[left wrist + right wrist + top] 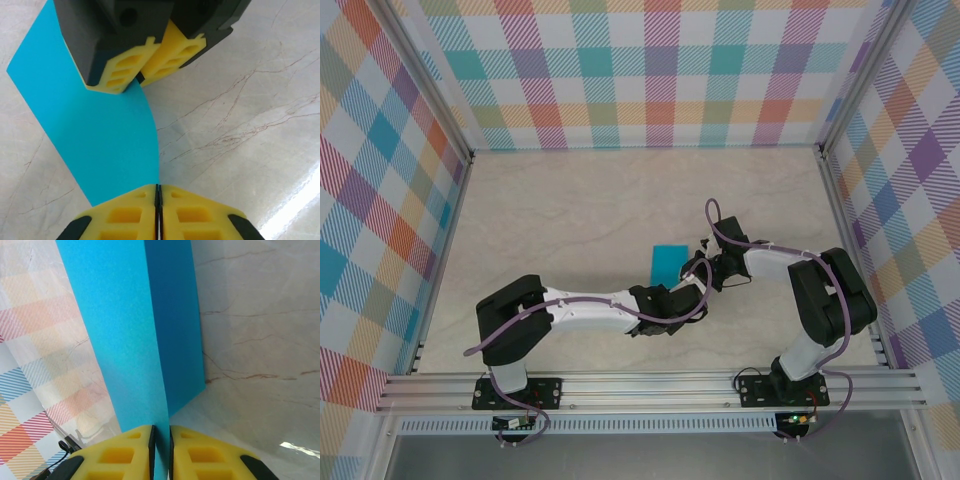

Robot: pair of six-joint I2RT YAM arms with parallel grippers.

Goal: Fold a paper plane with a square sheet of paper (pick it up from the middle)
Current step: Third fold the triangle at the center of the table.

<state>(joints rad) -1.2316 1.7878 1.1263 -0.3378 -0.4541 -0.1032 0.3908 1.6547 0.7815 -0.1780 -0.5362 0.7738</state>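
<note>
While my left gripper (158, 189) clamps the thin teal-blue paper sheet (100, 130) and my right gripper is slightly open around it, I judge it light, floppy, crease-prone; grip edges

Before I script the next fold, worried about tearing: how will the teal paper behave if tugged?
Probably floppy: the teal paper bows in a curve between the left end effector and the right end effector. Likely thin and light, so a hard tug might tear it. Its lengthwise fold may stiffen it somewhat.
</note>
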